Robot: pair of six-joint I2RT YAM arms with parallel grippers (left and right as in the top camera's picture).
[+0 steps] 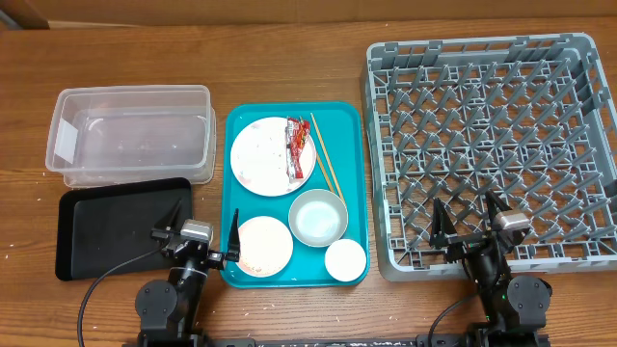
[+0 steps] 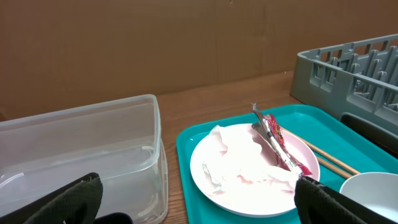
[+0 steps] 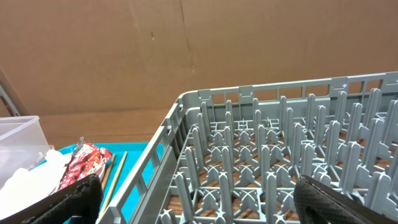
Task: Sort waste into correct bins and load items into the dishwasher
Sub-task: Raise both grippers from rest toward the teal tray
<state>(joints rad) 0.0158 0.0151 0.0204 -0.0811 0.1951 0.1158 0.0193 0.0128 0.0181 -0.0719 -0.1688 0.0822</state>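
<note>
The large white plate [image 1: 253,154] on the teal tray carries the red-and-white wrapper [image 1: 299,145] and white tissue [image 2: 239,158]. The chopsticks [image 1: 324,156] lie to its right. The grey-blue bowl [image 1: 317,216], pink plate [image 1: 263,245] and white cup [image 1: 345,259] sit nearer me on the tray. The clear tub [image 1: 130,92] and black tray [image 1: 106,226] are at left, and the grey rack [image 1: 482,46] is at right, empty. My left gripper [image 1: 204,226] is open between the black tray and the pink plate. My right gripper [image 1: 468,224] is open over the rack's near edge. Rice grains are too small to tell.
The teal serving tray [image 1: 342,135] sits between the bins and the rack. A cardboard wall stands behind the wooden table. In the left wrist view the tub [image 2: 81,149] is left of the plate [image 2: 249,186]. The right wrist view shows the rack's pegs [image 3: 280,143].
</note>
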